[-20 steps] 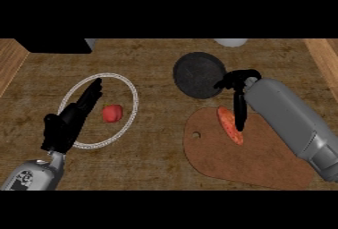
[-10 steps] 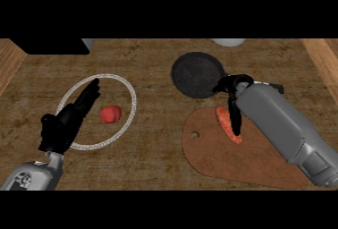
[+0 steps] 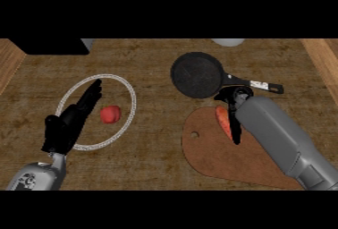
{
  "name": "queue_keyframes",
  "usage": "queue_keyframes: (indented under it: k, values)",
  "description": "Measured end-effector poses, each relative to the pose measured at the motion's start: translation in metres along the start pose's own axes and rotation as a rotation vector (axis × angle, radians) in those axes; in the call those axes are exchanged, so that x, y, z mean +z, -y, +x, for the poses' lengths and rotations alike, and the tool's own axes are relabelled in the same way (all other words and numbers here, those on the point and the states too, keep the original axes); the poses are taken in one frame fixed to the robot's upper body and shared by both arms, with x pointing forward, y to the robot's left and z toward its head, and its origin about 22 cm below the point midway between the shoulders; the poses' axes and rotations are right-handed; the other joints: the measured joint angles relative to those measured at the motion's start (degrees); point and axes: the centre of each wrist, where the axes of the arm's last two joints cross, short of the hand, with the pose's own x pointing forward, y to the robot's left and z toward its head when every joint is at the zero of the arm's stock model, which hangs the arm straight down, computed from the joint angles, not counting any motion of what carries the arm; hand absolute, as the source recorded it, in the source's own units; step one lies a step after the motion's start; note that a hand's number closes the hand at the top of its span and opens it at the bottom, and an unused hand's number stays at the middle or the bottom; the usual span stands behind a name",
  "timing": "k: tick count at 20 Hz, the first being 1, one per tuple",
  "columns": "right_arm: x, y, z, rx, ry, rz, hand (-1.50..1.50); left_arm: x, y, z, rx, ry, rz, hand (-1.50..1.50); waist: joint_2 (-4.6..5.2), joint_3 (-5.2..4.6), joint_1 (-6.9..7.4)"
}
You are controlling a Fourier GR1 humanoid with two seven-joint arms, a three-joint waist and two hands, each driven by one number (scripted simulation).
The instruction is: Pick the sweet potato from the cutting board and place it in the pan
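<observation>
One sweet potato (image 3: pixel 224 121) on cutting board (image 3: pixel 218 157) — right hand (image 3: pixel 232 95) beside

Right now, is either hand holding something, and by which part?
Left hand holds nothing. Right hand is at the sweet potato, but a hold cannot be told.

Dim, even light; soft shadows

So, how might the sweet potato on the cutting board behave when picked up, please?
The sweet potato looks long and rounded, so it would probably stay stiff but might roll sideways on the flat cutting board if nudged. Its narrow shape lies partly under the right hand, so an off-centre hold could let it tilt.
</observation>
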Motion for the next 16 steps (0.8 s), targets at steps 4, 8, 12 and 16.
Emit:
queue_keyframes:
  k: [4, 8, 12, 16]
  values:
    - [-0.005, -0.004, -0.005, 0.001, -0.004, -0.003, -1.50, 0.001, -0.005, 0.004, -0.002, 0.001, 0.000, 0.00, 0.04, 0.01, 0.12]
    - [-0.013, -0.017, -0.003, 0.014, 0.003, 0.013, 1.50, 0.004, -0.004, 0.003, 0.001, -0.001, 0.001, 0.00, 0.03, 0.00, 0.08]
    - [-0.017, -0.022, -0.003, 0.056, 0.044, 0.019, 1.50, 0.005, -0.006, 0.005, -0.003, 0.002, -0.001, 0.00, -0.17, -0.17, 0.21]
    - [-0.020, -0.024, -0.006, 0.083, 0.070, 0.034, 1.50, 0.003, -0.002, 0.007, -0.003, 0.010, 0.003, 0.00, -0.45, -0.36, 0.29]
